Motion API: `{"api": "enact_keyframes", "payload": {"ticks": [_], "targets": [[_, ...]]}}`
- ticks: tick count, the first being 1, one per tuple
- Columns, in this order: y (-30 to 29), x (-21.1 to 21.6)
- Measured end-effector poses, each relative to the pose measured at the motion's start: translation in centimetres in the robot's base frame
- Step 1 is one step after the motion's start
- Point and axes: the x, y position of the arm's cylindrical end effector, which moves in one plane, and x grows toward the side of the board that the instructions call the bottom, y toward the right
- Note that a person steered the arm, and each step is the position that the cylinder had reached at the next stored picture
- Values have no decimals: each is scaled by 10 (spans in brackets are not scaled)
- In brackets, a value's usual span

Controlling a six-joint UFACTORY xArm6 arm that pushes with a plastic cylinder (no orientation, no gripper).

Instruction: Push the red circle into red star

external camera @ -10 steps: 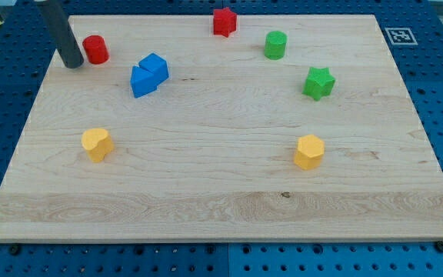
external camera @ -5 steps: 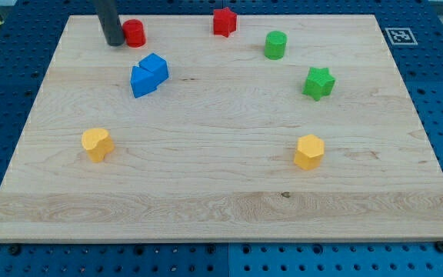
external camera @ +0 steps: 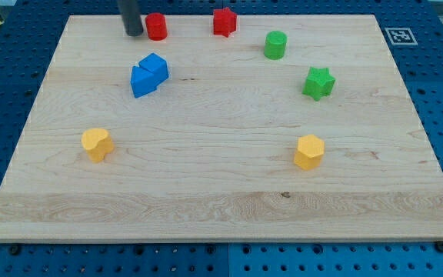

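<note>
— So, where's my tip [external camera: 134, 33]?
— Touching the red circle's [external camera: 156, 26] left side, near the desk's [external camera: 221, 185] top edge; the red star [external camera: 224, 21] sits apart, rightward.
— Any pincer?
— None visible; can't tell.

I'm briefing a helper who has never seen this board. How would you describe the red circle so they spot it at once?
Start at the wooden board and follow its edge at the view's top towards the left. The red circle stands there, with my tip right against its left side and the red star further to its right. It is the only red block with a round, smooth outline; the other red one has points.
</note>
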Motion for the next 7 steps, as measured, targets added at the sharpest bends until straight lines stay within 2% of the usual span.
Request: {"api": "enact_keyframes", "payload": {"ticks": [2, 7], "targets": [[53, -8], [89, -11]]}}
